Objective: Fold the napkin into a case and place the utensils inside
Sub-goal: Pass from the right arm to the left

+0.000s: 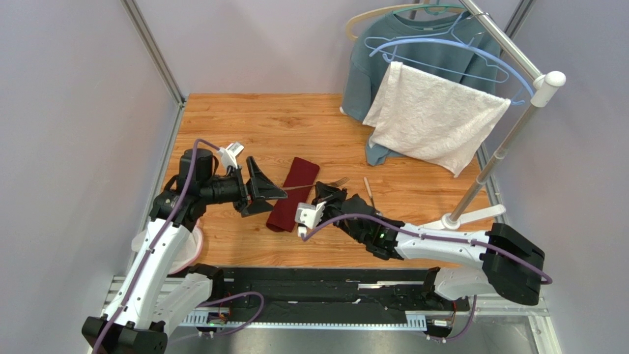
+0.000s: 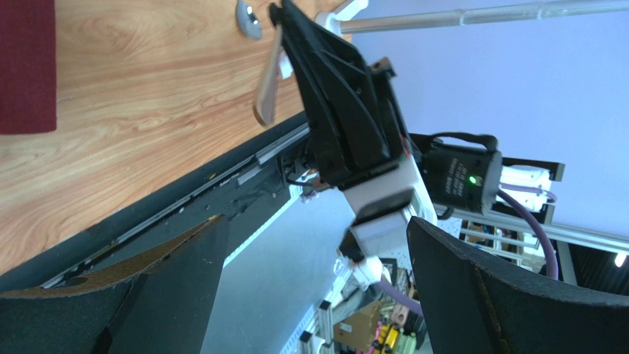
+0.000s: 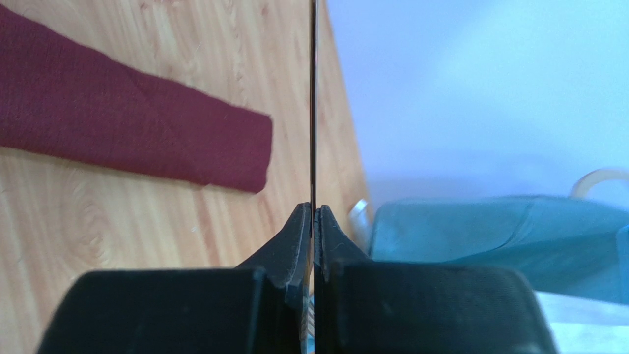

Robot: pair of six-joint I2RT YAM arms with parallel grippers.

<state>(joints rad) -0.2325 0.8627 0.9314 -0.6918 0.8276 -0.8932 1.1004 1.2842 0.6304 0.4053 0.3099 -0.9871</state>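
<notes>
Currently L gripper [image 1: 260, 190] is fully released, nothing btwn its jaws, just left of the narrow folded maroon cloth case [image 1: 293, 193]. Case lies flat on the wooden table [image 1: 243, 125], near short edge twd the table's front edge. R gripper [image 3: 313, 221] is clenched on a shiny silver metal fork [image 3: 313, 110], seen edge-on, just right of the case. Slim golden-brown spoon [image 1: 368, 193] lies further right. Bare wood is open behind the case. White textured towel [image 1: 435, 114] hangs over the far-right corner.
</notes>
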